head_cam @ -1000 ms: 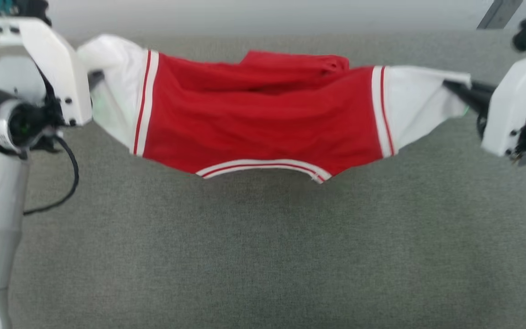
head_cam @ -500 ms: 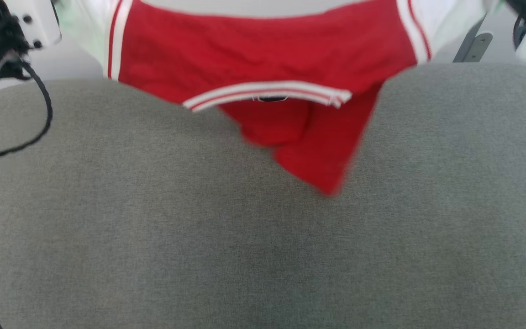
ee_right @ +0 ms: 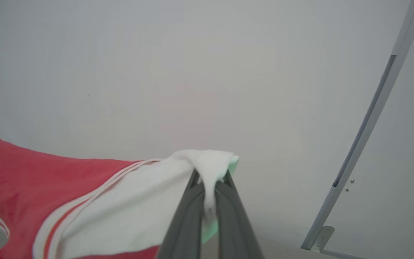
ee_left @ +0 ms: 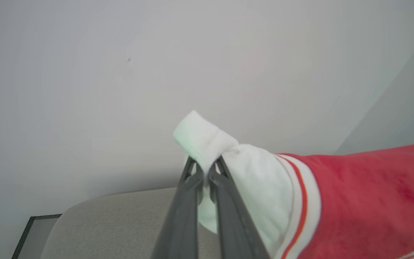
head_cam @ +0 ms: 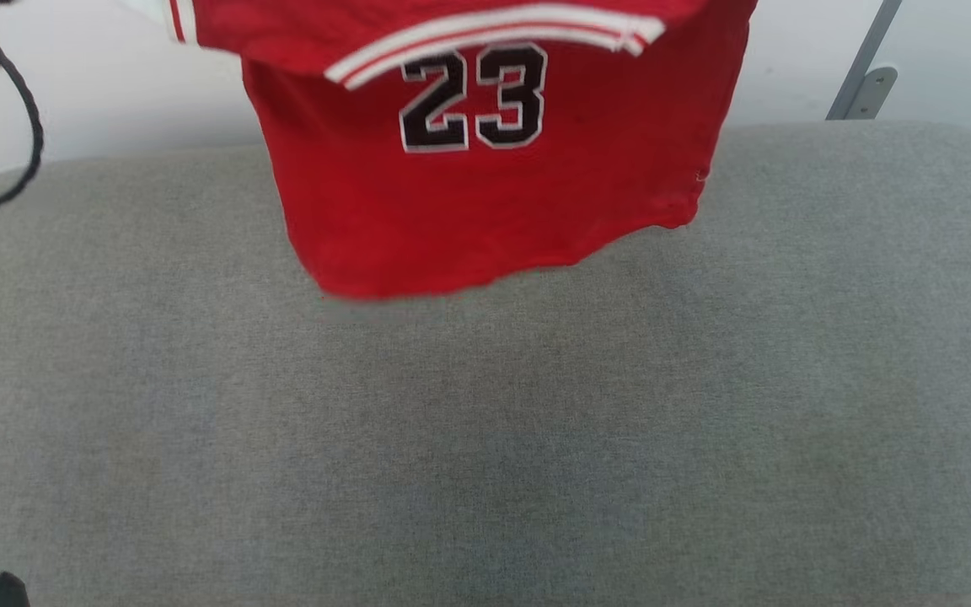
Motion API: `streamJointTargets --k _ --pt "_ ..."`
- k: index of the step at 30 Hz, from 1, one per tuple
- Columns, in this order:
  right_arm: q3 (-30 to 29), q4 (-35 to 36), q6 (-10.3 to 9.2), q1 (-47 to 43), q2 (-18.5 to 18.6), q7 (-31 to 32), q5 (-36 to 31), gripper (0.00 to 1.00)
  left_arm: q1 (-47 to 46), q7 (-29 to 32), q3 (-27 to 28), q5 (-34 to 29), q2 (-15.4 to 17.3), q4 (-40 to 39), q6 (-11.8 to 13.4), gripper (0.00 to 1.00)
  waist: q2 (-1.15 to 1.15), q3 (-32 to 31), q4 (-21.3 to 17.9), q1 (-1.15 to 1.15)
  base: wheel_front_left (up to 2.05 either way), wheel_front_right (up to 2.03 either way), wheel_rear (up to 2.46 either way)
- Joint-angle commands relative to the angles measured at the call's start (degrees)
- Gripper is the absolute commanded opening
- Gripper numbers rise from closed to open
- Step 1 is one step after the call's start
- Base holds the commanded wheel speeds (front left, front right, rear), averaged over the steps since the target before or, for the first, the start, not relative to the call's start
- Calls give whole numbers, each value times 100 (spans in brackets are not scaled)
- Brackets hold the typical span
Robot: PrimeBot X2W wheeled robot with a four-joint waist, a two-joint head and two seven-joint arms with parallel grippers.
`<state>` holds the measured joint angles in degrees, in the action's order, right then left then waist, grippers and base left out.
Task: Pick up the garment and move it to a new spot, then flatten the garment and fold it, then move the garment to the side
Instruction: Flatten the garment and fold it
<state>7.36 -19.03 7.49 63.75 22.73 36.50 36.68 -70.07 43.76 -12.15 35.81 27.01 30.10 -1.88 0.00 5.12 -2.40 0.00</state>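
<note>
While left gripper [ee_left: 204, 171] and right gripper [ee_right: 210, 181] jaws each clench a white cuff [ee_left: 253, 180], the bright red soft fabric garment [head_cam: 485, 202] numbered 23 hangs over the far side of the grey cloth surface [head_cam: 485, 438].

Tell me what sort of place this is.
Probably an indoor test room or lab rather than a home: a broad grey fabric-covered surface serving as a workbench, a bare white wall behind it, and a slanted grey metal strut beside that wall.
</note>
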Motion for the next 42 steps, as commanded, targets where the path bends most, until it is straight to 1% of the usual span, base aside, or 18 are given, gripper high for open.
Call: streamJointTargets --k 1,4,7,11,16,17,18,20,24,26,29,32,35,36,38,41,42 --pt "27 -53 1 98 12 -82 -40 0 -101 -73 -22 -42 5 29 -34 0 0 40 2 0 0 0 0" --pt "79 -231 1 266 36 -303 -203 0 -268 -272 -49 -101 -45 122 -72 0 0 176 10 0 0 0 0" --pt "155 -475 1 478 -13 -620 -366 0 -473 -596 -54 -179 -118 248 -47 0 0 371 7 0 0 0 0" --pt "265 -932 1 846 -117 -1281 -699 0 -877 -1178 -96 -369 -212 506 -30 0 0 742 -7 0 0 0 0" --pt "419 -1607 0 1487 -224 -2419 -1266 0 -1579 -2133 -187 -708 -286 923 -110 0 0 1284 -9 0 0 0 0" --pt "454 -1724 0 1593 -262 -2683 -1371 0 -1704 -2326 -204 -754 -301 1020 -87 0 0 1382 -6 0 0 0 0" --pt "448 -1853 0 1732 -270 -2972 -1503 0 -1831 -2516 -224 -815 -325 1110 -66 0 0 1482 -1 0 0 0 0" --pt "431 -2101 0 1998 -325 -3498 -1764 0 -2134 -2945 -249 -932 -360 1205 -104 0 0 1687 7 0 0 0 0" --pt "311 -2581 0 2536 -388 -4625 -2444 0 -2643 -3955 -293 -1119 -437 1441 -161 0 0 2015 52 0 0 0 0" --pt "234 -2784 0 2709 -427 -4962 -2809 0 -2808 -4447 -328 -1208 -481 1568 -210 0 0 2129 85 0 0 0 0" --pt "147 -2956 0 2838 -527 -5140 -3276 0 -2968 -5005 -413 -1303 -542 1874 -288 0 0 2257 145 0 0 0 0" --pt "171 -3199 0 2686 -653 -5170 -3445 0 -2871 -5151 -582 -1371 -603 2338 -380 0 0 2318 201 0 0 0 0" --pt "330 -3553 0 2476 -730 -5167 -3352 0 -2736 -5020 -700 -1328 -635 2828 -442 0 0 2320 241 0 0 0 0" --pt "330 -3553 0 2476 -730 -5167 -3352 0 -2736 -5020 -700 -1328 -635 2828 -442 0 0 2320 241 0 0 0 0" --pt "470 -3791 0 2303 -773 -5118 -3206 0 -2591 -4887 -793 -1341 -627 3116 -466 0 0 2294 263 0 0 0 0" --pt "720 -4076 0 1953 -908 -4837 -2716 0 -2348 -4513 -919 -1336 -628 3535 -499 0 0 2214 280 0 0 0 0" --pt "803 -4125 0 1835 -955 -4694 -2455 0 -2244 -4385 -986 -1367 -646 3641 -514 0 0 2178 292 0 0 0 0"
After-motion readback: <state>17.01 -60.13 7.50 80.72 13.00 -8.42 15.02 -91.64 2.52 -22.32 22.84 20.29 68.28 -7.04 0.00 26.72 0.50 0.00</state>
